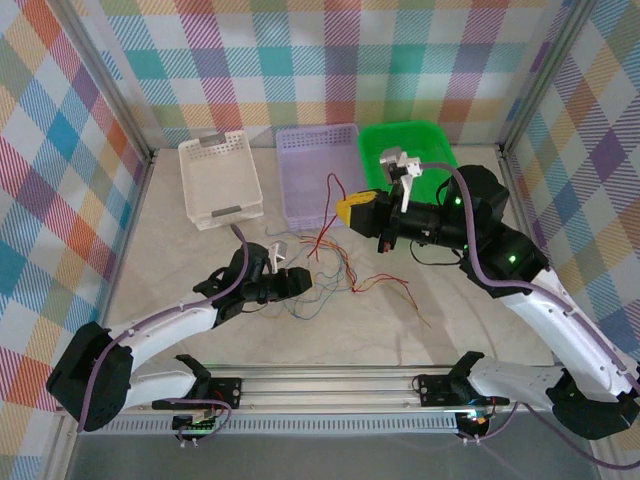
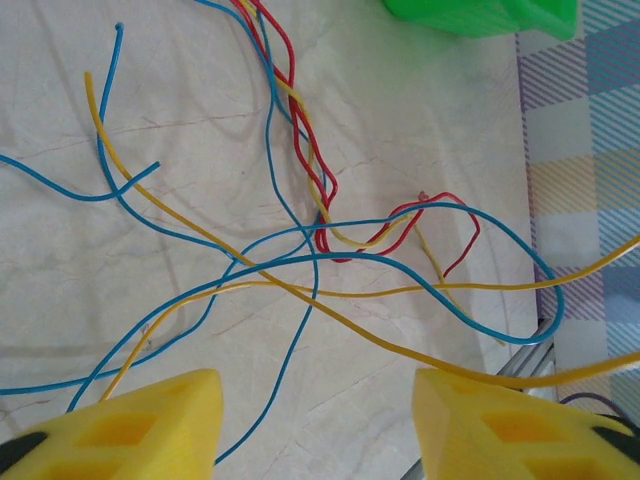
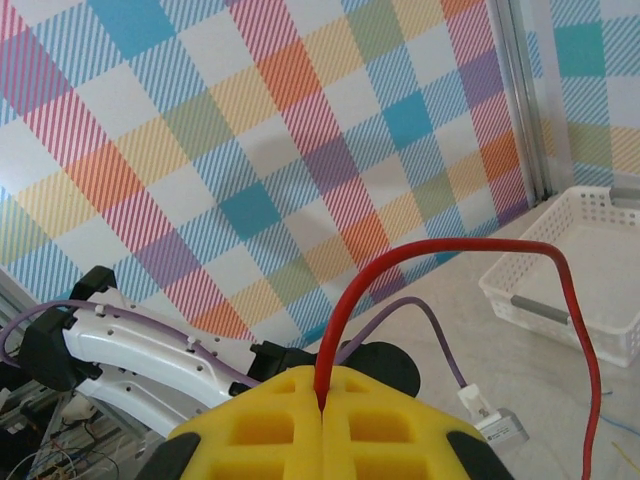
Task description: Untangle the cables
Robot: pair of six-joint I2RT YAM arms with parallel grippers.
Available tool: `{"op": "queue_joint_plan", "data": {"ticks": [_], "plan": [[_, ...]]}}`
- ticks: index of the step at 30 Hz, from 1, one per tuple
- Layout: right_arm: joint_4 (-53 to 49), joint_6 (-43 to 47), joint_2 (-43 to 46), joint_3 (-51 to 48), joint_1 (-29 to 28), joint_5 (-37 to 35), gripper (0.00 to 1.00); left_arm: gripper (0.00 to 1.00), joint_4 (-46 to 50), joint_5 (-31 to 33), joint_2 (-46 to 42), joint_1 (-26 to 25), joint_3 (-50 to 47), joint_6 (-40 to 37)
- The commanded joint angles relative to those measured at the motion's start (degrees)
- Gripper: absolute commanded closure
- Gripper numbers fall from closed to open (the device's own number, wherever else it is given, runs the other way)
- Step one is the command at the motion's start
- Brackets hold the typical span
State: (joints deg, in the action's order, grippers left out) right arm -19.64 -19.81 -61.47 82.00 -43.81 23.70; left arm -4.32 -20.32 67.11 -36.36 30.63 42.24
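Note:
The cables (image 1: 333, 268) are thin blue, red and orange-yellow wires lying tangled on the pale table between the two arms. My left gripper (image 1: 296, 283) hovers low at the tangle's left side. In the left wrist view its yellow fingers (image 2: 150, 425) stand wide apart; the left gripper (image 2: 318, 425) is open, and a blue cable (image 2: 268, 390) on the table runs under the gap. My right gripper (image 1: 343, 211) is raised in front of the purple basket. In its wrist view, the right gripper (image 3: 322, 395) is shut on a red cable (image 3: 440, 247), which arcs up and drops to the tangle.
Three baskets line the back: white (image 1: 220, 182), purple (image 1: 312, 175) and green (image 1: 405, 150). Checked walls enclose the table. A metal rail (image 1: 330, 385) runs along the near edge. The white basket (image 3: 570, 285) and my left arm (image 3: 130, 350) appear in the right wrist view.

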Motion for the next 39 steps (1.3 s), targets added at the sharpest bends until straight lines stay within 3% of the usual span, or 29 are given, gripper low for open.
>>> {"op": "queue_joint_plan", "data": {"ticks": [1, 8, 17, 18, 27, 31, 39], "plan": [[-2.17, -3.66, -1.22, 2.11, 0.65, 1.58, 1.00, 0.40, -4.11, -0.23, -1.08, -0.77, -1.28, -0.40], [0.32, -6.05, -1.70, 1.17, 0.67, 6.66, 1.00, 0.38, -9.57, -1.13, 0.29, -1.77, -1.35, -0.60], [0.94, -7.77, -0.95, -0.01, 0.73, 5.41, 1.00, 0.98, -9.77, -0.30, -0.17, -1.95, -1.36, -1.62], [-0.01, -7.37, -0.55, 0.19, 0.75, 3.73, 1.00, 1.00, -9.12, 0.18, -0.68, -1.95, -1.53, -1.70], [-16.16, -0.41, 2.87, 8.67, 4.29, -21.98, 1.00, 1.00, 4.89, 8.67, -9.10, -0.38, -3.88, -3.87], [-19.32, 1.20, 0.80, 11.67, 8.40, -20.38, 1.00, 1.00, 7.89, 10.63, -11.18, 1.87, -5.22, -2.44], [-20.20, 2.83, -9.19, 17.03, 9.25, -13.82, 1.00, 1.00, 8.50, 9.61, -11.81, 3.31, -4.88, -1.76]]}}
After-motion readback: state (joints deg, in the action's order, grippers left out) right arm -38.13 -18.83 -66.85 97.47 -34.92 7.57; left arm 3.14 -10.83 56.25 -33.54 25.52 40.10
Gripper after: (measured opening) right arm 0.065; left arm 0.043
